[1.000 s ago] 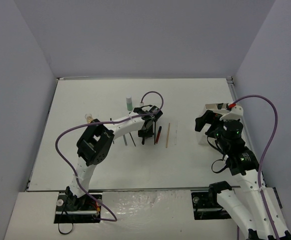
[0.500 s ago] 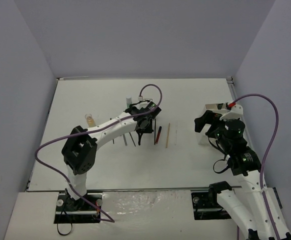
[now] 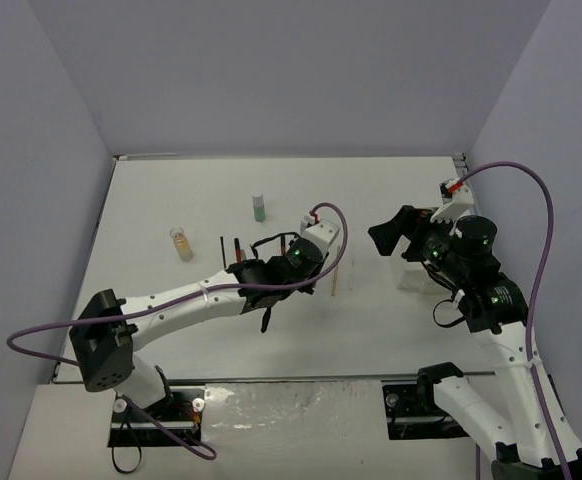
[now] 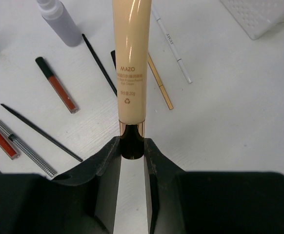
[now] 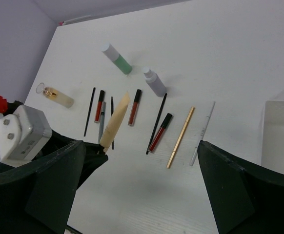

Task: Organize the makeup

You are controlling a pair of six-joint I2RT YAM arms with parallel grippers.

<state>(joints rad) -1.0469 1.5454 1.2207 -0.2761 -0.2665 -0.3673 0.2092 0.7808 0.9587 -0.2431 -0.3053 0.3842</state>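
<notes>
White counter [image 3: 171,190] carries loose sticks [image 5: 181,136]; my left pincer [image 4: 132,144] clamps a beige tube [image 4: 131,63], my right pincer [image 5: 152,150] stands wide apart.

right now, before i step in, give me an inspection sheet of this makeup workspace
surface: white table, white tray on its right side
job's things: beige tube held up; green bottle, grey bottle, amber bottle and thin sticks loose on the table
clutter: nothing seen
grippers: left gripper shut on the tube's dark cap; right gripper open, empty
cables: purple cables loop off both arms
surroundings: grey walls on three sides
</notes>
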